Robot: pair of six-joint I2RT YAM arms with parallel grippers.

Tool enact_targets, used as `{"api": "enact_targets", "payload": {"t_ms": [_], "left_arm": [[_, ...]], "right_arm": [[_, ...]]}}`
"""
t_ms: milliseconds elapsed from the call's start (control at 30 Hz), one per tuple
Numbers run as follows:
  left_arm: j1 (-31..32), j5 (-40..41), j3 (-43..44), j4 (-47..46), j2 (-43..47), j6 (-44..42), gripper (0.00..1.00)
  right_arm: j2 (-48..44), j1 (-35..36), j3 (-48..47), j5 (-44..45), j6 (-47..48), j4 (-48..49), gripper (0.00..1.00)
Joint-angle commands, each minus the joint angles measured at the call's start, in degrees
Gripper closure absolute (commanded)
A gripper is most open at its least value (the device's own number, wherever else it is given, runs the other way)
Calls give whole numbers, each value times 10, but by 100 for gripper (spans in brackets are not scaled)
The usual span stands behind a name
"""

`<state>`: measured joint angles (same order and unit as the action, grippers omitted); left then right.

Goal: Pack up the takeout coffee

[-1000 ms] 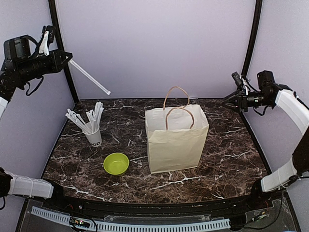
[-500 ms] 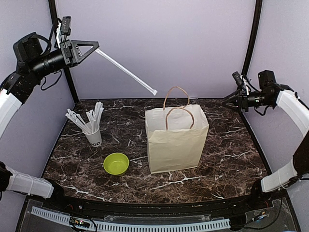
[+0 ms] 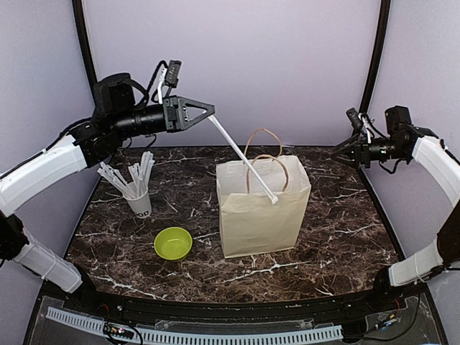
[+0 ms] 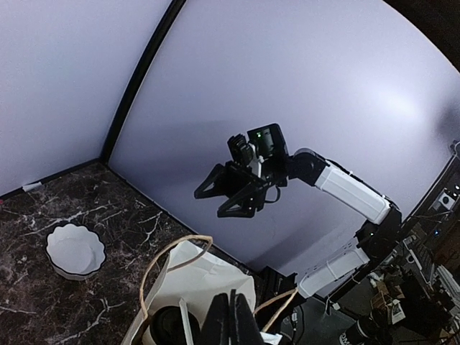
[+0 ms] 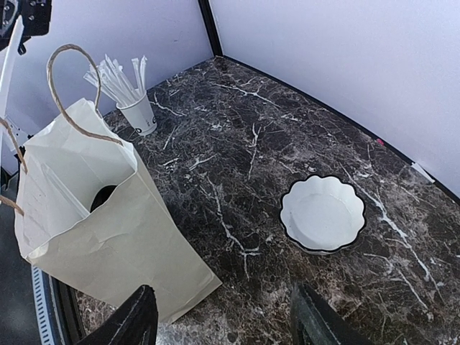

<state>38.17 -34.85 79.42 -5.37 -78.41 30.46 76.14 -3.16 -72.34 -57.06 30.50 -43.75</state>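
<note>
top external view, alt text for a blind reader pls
The left fingers, shut, hold a white straw slanting down over an open paper bag on a marble table. The right fingers hang open at the right; a cup of straws and a lime-green bowl sit left of the bag.

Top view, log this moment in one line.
left gripper: shut on straw | straw: angled down over paper bag | right gripper: open, raised, empty | paper bag: upright

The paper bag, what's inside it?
A round black lid shows low inside the paper bag. Whatever sits beneath or beside the lid is hidden by the bag's walls.
</note>
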Motion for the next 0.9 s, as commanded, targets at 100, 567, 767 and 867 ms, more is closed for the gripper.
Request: {"api": "enact_targets", "payload": {"t_ms": [100,567,767,867], "left_arm": [[56,41,14,-87,-71,-10,100],[59,78,140,96,89,-140,100],[59,144,82,3,99,-150,100],[59,138,42,-52,69,-118,100]], "right_arm": [[-22,-1,8,0,-5,11,37],[-10,-1,3,-1,-3,12,37],[-10,-1,-4,-1,-2,6,37],[-18,-1,3,3,-6,10,37]]}}
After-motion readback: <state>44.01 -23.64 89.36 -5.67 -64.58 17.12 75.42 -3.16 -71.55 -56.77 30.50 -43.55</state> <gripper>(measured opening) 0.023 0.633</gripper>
